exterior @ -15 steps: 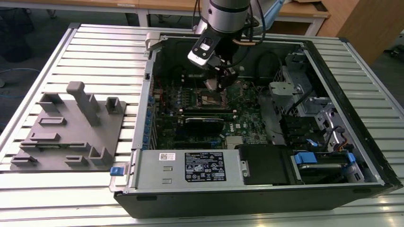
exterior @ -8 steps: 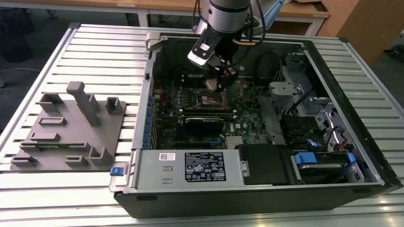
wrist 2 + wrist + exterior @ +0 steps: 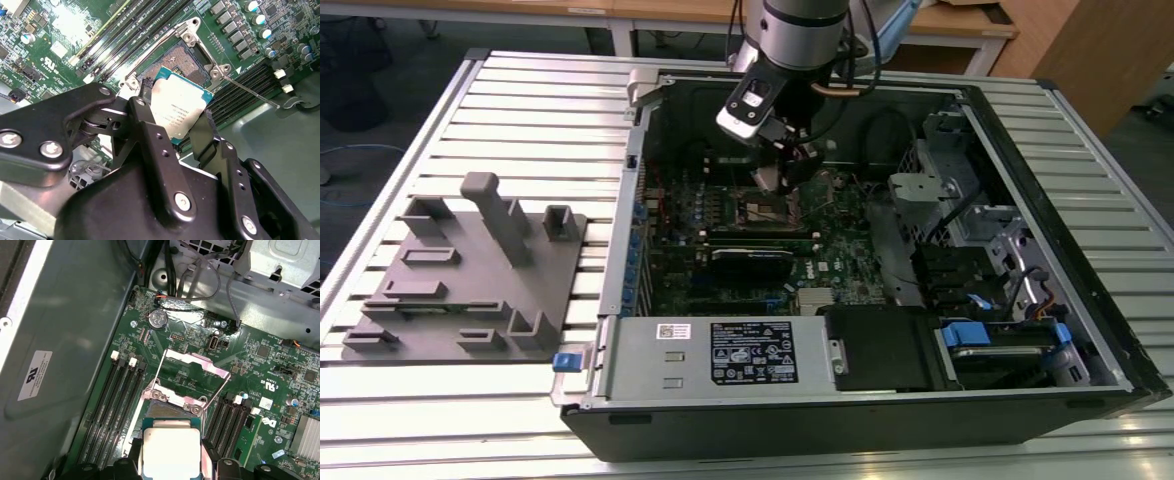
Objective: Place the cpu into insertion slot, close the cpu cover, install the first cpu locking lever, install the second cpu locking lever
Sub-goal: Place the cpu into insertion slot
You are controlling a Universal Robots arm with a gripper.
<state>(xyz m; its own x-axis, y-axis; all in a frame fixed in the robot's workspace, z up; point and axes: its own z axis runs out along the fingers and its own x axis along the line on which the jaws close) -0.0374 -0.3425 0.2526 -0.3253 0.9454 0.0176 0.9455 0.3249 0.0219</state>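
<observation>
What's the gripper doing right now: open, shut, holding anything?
Gripper: shut on the small flat square silver-grey cpu, close above the dark square insertion slot, whose thin silver cpu cover stands open.

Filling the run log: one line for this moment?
gripper: jaws shut on cpu | cpu: held near insertion slot, not seated | cpu cover: open

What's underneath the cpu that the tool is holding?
The open insertion slot: its dark bed shows past the cpu; the rest, beneath the cpu and tool, is hidden.
</observation>
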